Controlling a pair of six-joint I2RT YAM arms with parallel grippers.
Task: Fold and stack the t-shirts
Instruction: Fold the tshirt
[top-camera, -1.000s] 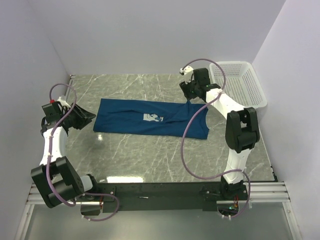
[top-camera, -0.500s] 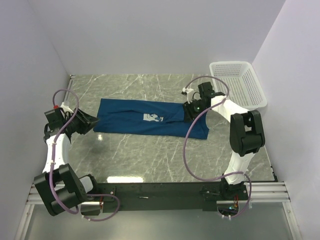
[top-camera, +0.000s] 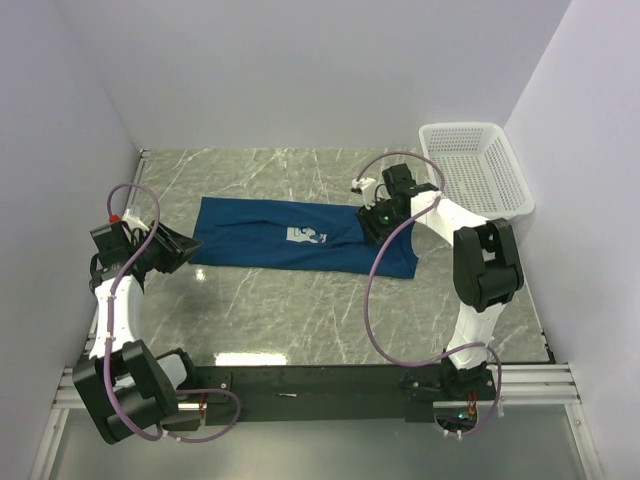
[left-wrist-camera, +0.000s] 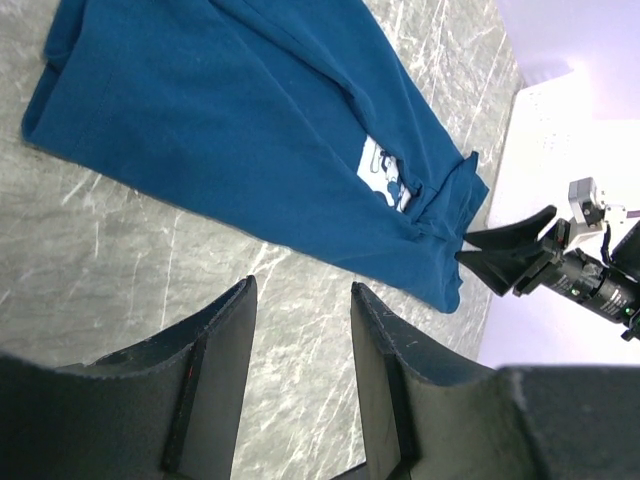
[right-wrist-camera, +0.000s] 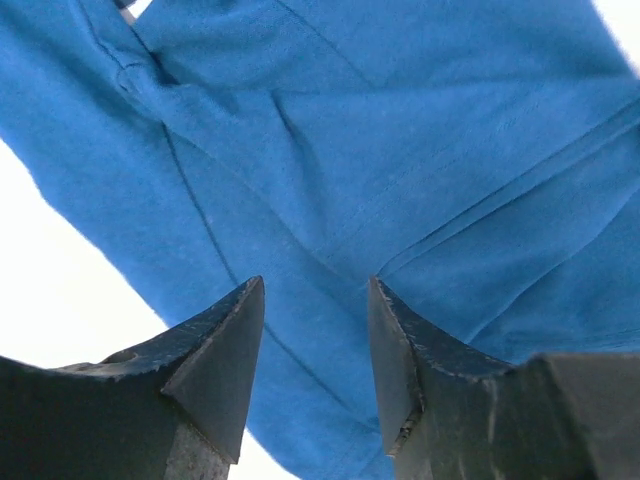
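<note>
One dark blue t-shirt (top-camera: 300, 238) lies folded into a long strip across the table, its pale print (top-camera: 305, 235) facing up. My left gripper (top-camera: 182, 246) hovers just off the strip's left end, open and empty. In the left wrist view the t-shirt (left-wrist-camera: 250, 130) lies beyond the gripper (left-wrist-camera: 300, 300), with bare marble between the fingers. My right gripper (top-camera: 368, 220) is low over the right part of the strip, near the sleeve folds. In the right wrist view it (right-wrist-camera: 315, 290) stands open just above the creased t-shirt (right-wrist-camera: 330, 120), with nothing between its jaws.
A white mesh basket (top-camera: 478, 165) stands at the back right corner, close behind the right arm. Pale walls close in the marble table (top-camera: 300, 310) on three sides. The black mounting rail (top-camera: 320, 385) runs along the near edge.
My right gripper has come down from above the shirt's far edge and shifted slightly left onto its right part. My left gripper has moved slightly right, closer to the shirt's left end.
</note>
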